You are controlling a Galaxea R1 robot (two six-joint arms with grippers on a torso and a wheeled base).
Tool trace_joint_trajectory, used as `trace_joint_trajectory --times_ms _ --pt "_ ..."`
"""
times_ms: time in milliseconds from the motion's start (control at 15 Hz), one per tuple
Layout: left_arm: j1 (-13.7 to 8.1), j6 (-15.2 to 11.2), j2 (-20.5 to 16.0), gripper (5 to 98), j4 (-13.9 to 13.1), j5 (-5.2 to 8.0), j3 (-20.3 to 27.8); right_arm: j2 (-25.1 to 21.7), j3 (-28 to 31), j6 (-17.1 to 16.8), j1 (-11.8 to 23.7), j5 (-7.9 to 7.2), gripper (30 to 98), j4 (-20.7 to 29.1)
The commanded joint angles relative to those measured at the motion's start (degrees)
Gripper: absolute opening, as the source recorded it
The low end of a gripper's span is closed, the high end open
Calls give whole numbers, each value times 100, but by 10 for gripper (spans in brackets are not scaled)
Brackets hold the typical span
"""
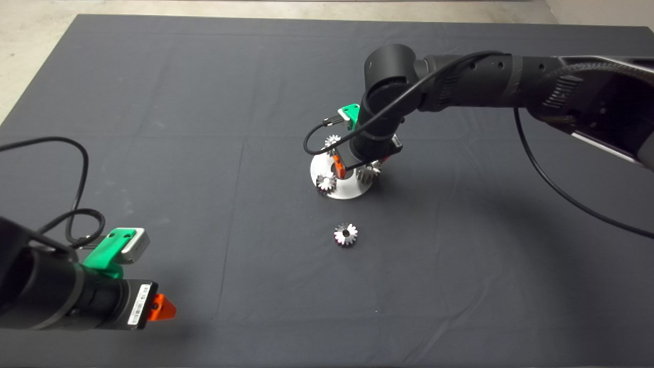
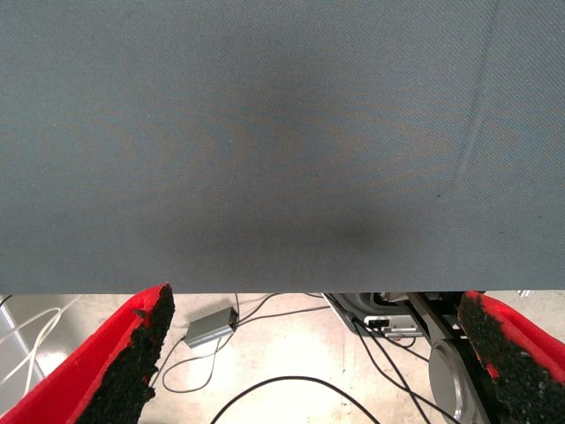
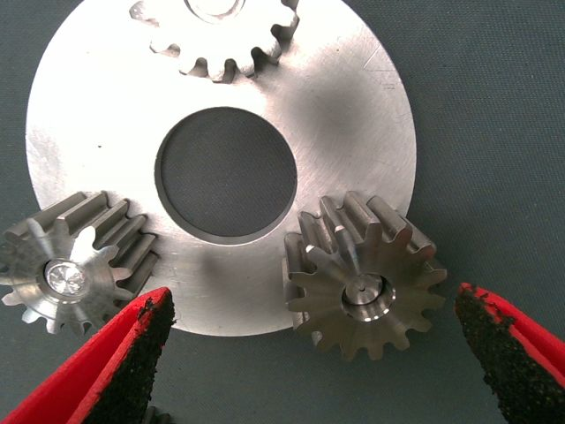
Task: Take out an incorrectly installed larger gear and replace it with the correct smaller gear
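A round silver plate (image 1: 348,192) (image 3: 88,115) with a centre hole lies mid-mat and carries three gears. The larger gear (image 1: 369,173) (image 3: 362,287), silver with coarse teeth, sits on a pin at the plate's rim. My right gripper (image 1: 360,166) (image 3: 313,305) hovers just above it, open, with one red finger on each side and neither touching. The smaller gear (image 1: 346,234), shiny silver, lies loose on the mat in front of the plate. My left gripper (image 1: 163,308) (image 2: 318,309) rests open and holds nothing at the lower left edge.
Two small silver gears (image 1: 332,141) (image 1: 325,182) sit on the plate's other pins, also seen in the right wrist view (image 3: 221,35) (image 3: 71,274). The left wrist view shows the mat's edge (image 2: 265,290) with floor, cables and a small grey box (image 2: 210,328) beyond.
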Motion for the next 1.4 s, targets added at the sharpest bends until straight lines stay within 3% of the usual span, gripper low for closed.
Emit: trace_joint_trajectory --times_ms 0,933,1333 --pt "-40 15 10 839 46 246 12 -36 -271 -174 78 -646 840 -225" --pt "-40 15 19 839 37 255 20 -36 -411 -183 -308 -637 840 -391" --pt "-40 6 80 839 37 255 20 78 -385 -183 -308 -637 774 -515"
